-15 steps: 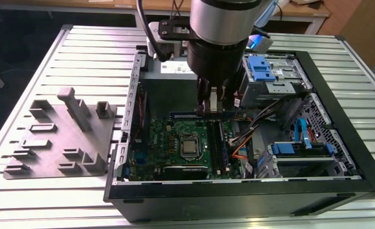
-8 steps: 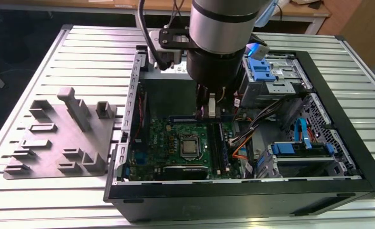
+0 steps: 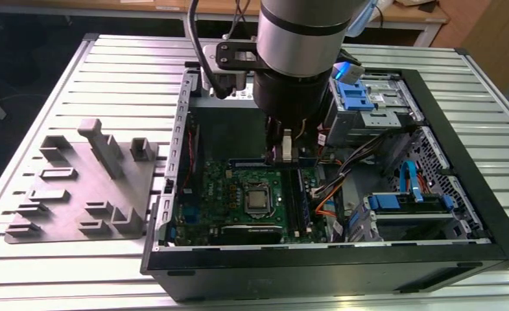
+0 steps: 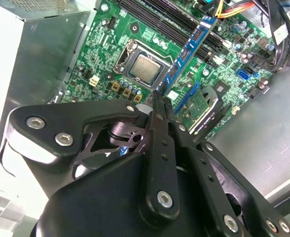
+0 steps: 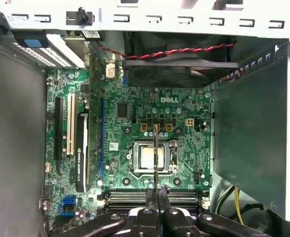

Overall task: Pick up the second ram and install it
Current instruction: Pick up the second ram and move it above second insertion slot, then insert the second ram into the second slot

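Black pincer (image 5: pixel 156 196) grips second ram (image 5: pixel 156 153), edge-on in first wrist view.

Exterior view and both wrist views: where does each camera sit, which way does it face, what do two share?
Exterior view: off the arm, high, looking down into the open case; arm and pincer show.
First wrist view: on the arm, squarely facing the motherboard; pincer shows.
Second wrist view: on the arm, slantwise to the motherboard; pincer shows.
Shared by both wrist views: the second ram in the pincer.

We are seeing an open computer case (image 3: pixel 323 275) lying on the slatted bench (image 3: pixel 124 65) — green motherboard (image 3: pixel 228 194) facing up — a grey fixture plate (image 3: pixel 64 223) sitting beside it.
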Robot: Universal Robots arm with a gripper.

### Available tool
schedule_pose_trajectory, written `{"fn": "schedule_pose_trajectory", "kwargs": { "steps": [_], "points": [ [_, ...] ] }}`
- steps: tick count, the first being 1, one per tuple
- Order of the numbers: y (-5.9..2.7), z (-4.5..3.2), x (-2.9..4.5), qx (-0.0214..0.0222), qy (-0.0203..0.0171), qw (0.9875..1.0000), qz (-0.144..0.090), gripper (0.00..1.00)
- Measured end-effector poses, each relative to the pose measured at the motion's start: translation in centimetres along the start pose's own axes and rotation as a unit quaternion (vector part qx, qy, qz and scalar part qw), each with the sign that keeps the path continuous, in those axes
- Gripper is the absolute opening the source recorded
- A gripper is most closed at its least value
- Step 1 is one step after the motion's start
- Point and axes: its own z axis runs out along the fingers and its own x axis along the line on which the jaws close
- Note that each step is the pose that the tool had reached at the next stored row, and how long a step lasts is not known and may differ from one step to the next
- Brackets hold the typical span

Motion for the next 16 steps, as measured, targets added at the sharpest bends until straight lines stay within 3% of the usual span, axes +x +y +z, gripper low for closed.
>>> {"fn": "schedule_pose_trajectory", "kwargs": {
  "steps": [1,4,16],
  "points": [
    [-0.01,0.01,0.0,-0.0038,0.0,1.0,0.0,0.08],
    [0.01,-0.01,0.01,-0.0063,0.0002,1.0,0.0,0.08],
    [-0.41,0.08,0.01,-0.0067,0.0001,1.0,0.0,0.08]
  ]
}}
